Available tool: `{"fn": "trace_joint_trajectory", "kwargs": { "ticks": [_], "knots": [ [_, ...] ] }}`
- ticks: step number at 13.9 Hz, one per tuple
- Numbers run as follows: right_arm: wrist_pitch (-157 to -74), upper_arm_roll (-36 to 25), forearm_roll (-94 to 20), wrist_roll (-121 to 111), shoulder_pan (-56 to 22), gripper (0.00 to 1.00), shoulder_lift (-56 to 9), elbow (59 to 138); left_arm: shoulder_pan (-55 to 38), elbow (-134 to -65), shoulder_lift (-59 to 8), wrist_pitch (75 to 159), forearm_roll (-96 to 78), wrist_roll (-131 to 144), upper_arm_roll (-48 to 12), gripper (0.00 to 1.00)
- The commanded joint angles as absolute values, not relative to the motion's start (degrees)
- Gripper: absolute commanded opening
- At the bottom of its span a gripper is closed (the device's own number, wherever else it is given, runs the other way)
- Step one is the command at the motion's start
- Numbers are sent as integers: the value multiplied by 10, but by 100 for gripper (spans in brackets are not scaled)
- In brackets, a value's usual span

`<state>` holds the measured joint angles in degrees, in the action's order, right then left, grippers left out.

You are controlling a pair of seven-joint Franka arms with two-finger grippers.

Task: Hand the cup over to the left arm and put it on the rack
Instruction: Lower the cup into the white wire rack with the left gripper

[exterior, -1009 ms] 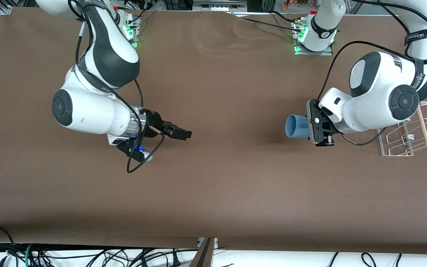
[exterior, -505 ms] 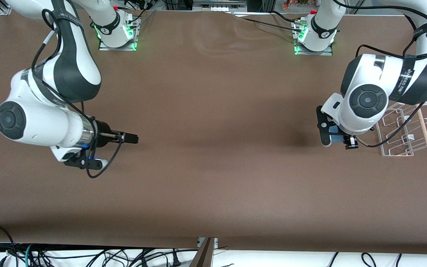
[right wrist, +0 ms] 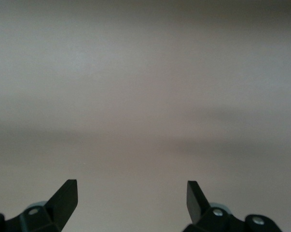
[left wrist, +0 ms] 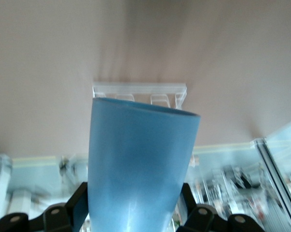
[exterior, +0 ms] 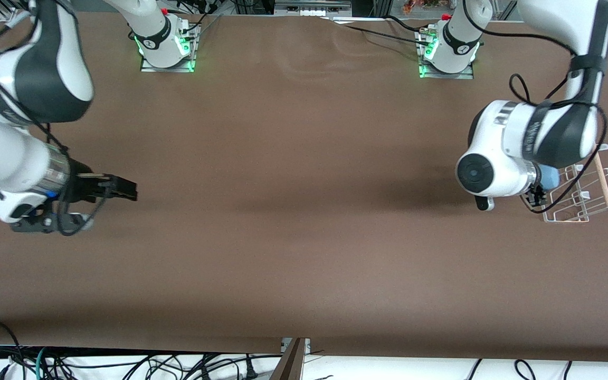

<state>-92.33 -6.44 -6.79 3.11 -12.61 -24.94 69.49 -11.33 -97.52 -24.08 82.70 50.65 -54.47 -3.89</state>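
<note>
While claw-held, cup (left wrist: 138,164) over rack (exterior: 581,198)

Brown table (exterior: 304,237) — tangled cables (exterior: 124,364) below its near edge.

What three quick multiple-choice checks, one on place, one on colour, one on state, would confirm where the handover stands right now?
1. Where is the small light-blue plastic cup?
A. Lying on the brown table
B. In the left gripper, at the edge of the white wire rack
C. In the right gripper

2. What colour is the dowel across the rack?
A. Light wood
B. Black
C. Red

3. How does the right gripper stand?
A. Shut on the cup
B. Shut on the dowel
C. Open and empty

Answers: 1 B, the left wrist view shows the cup between that gripper's fingers with the rack past it. 2 A, the front view shows it pale tan. 3 C, the right wrist view shows fingers apart over bare table.
</note>
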Motion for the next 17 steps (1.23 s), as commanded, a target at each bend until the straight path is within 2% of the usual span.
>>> {"fn": "trace_joint_trajectory", "kwargs": {
  "ticks": [1,8,13,17],
  "knots": [
    [-929,-54,-50,9,-111,100,-196,741,-137,-1054,-233,786,611,-446,-39,0],
    [-942,-54,-20,15,-58,100,-91,830,-95,-1158,-211,809,764,-303,-39,0],
    [-935,-31,22,-5,-43,100,-73,850,-43,-1278,-165,874,819,-191,-38,0],
    [-928,-16,35,-6,-47,100,-79,840,1,-1322,-165,900,882,-117,-39,0]
  ]
}}
